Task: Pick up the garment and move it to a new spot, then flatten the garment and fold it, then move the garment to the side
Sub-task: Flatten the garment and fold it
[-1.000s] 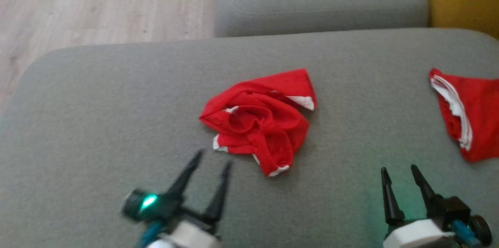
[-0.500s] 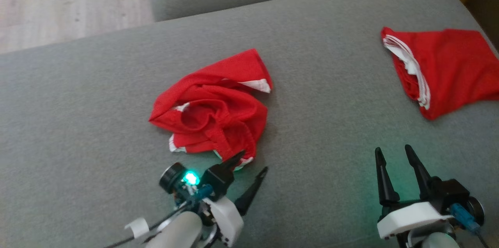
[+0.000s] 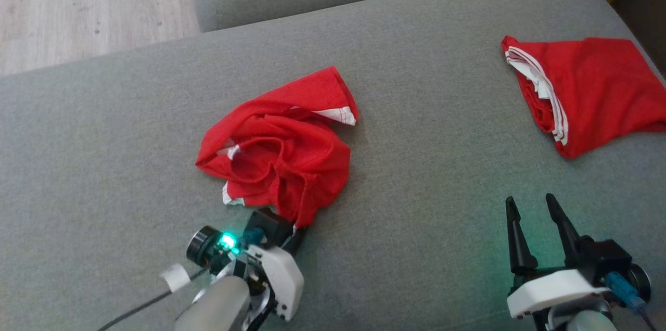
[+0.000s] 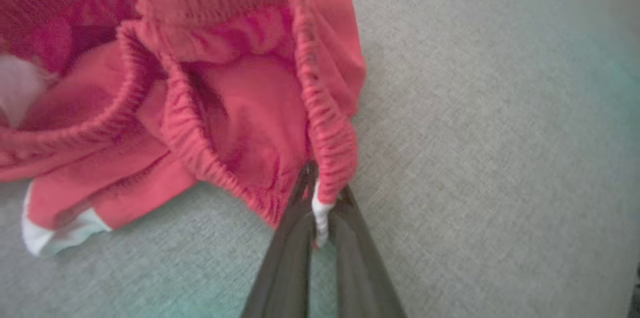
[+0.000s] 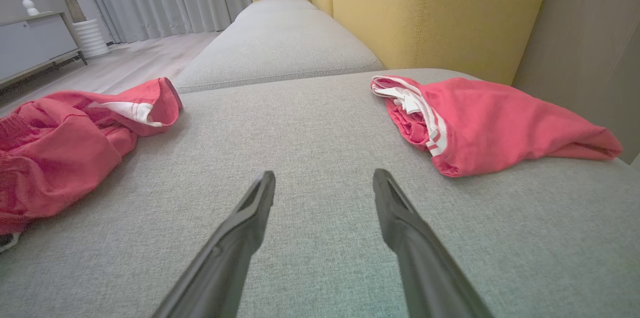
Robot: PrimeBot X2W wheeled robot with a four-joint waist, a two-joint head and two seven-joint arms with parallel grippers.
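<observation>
Red garments, two, on the grey cushion (image 3: 442, 175): crumpled garment (image 3: 276, 149) centre, near edge pinched by the left gripper (image 4: 322, 193); second garment (image 3: 593, 86) far right; the right gripper (image 3: 530, 200) gapes wide.

the left claw (image 3: 294, 231) and right claw (image 3: 530, 202) each carry two long, dark, tapering fingers (image 5: 235, 238) on a white housing (image 3: 546, 289) with a black block (image 3: 603, 263) behind. a blue plug (image 3: 619, 286) and round black lens (image 3: 200, 243) sit alongside. a green light (image 3: 227, 240) glows by the left lens. the forearm (image 3: 218, 310) is pale grey, with a black cable (image 3: 136, 309) wearing a white tag (image 3: 174, 278).
</observation>
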